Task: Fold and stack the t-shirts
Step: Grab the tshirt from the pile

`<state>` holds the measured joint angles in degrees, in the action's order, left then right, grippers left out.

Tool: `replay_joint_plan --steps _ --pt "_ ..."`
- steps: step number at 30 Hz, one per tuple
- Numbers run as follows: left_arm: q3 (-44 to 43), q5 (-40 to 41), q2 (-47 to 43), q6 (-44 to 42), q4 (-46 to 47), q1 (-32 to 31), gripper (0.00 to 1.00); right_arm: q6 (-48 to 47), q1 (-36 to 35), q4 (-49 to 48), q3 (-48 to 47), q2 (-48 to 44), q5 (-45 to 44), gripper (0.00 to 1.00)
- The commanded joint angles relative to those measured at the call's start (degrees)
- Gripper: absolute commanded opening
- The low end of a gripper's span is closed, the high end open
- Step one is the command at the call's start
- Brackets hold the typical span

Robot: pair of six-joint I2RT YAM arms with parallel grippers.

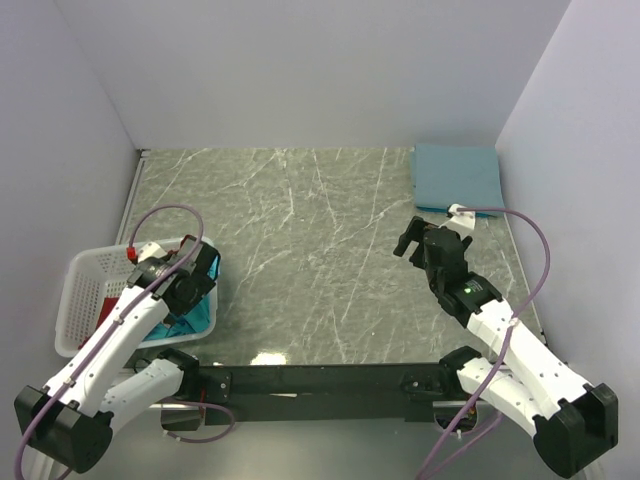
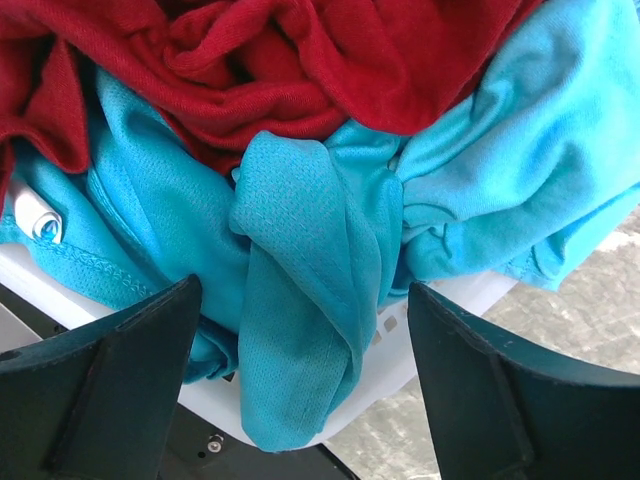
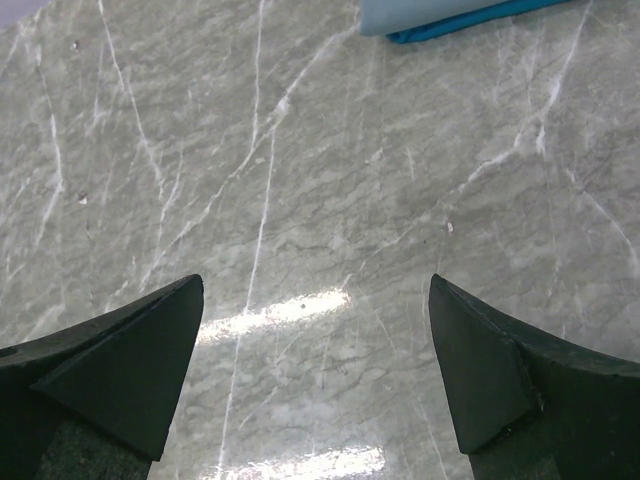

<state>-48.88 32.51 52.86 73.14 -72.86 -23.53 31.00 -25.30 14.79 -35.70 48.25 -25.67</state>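
Left gripper [image 2: 303,295] hung over the heap, jaws spread wide at seven and five o'clock. Up at twelve o'clock the red t-shirt [image 2: 300,60] lay crumpled. Dead centre, a teal mesh t-shirt [image 2: 300,250] drooped toward six o'clock over the white basket [image 2: 450,305] rim. At three o'clock a smoother teal t-shirt [image 2: 530,150] bunched up, with marble table [image 2: 590,330] showing at four. A small white tag [image 2: 35,215] peeked out at nine o'clock.

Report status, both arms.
Left gripper open over teal shirts in basket. Right gripper open above table. Folded shirt far right corner. Red shirt bunched against teal.
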Motion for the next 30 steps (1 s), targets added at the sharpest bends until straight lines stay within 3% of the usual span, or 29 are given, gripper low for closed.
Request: replay_joint_plan --steps 1,6,8,9,11,12,13,22,30 --pt "-1.04 -0.96 -1.71 0.07 0.7 0.33 0.9 -0.07 -0.1 0.07 -2.97 0.44 -1.75 0.99" --pt "-0.08 -2.18 -3.64 -0.02 1.4 0.33 0.85 0.02 -0.1 0.51 -3.23 0.71 -2.37 0.99" --pt "0.54 -2.8 -4.08 -1.07 2.98 0.33 0.68 0.11 -0.01 0.59 -3.23 0.71 -2.37 0.99" --pt "1.07 -2.89 -4.26 -1.33 3.25 0.33 0.47 0.11 -0.1 0.51 -3.23 0.79 -2.28 0.99" --pt "1.33 -2.81 -3.3 -1.25 3.34 0.41 0.39 0.02 -0.01 0.51 -3.32 0.88 -2.1 0.99" --pt "1.33 -2.89 -2.77 -1.51 3.16 0.41 0.1 0.11 -0.01 0.68 -3.32 0.97 -2.19 0.99" --pt "1.25 -3.07 -2.15 -1.51 2.99 0.41 0.01 0.11 -0.01 0.68 -3.41 0.97 -2.28 0.99" --pt "-1.12 -1.67 -6.1 -2.74 4.74 0.41 0.01 0.11 -0.1 0.86 -3.32 1.14 -2.37 0.99" --pt "-11.38 -0.78 -8.22 -15.39 18.09 0.41 0.01 0.28 -0.1 0.59 -3.5 1.5 -1.92 0.99"
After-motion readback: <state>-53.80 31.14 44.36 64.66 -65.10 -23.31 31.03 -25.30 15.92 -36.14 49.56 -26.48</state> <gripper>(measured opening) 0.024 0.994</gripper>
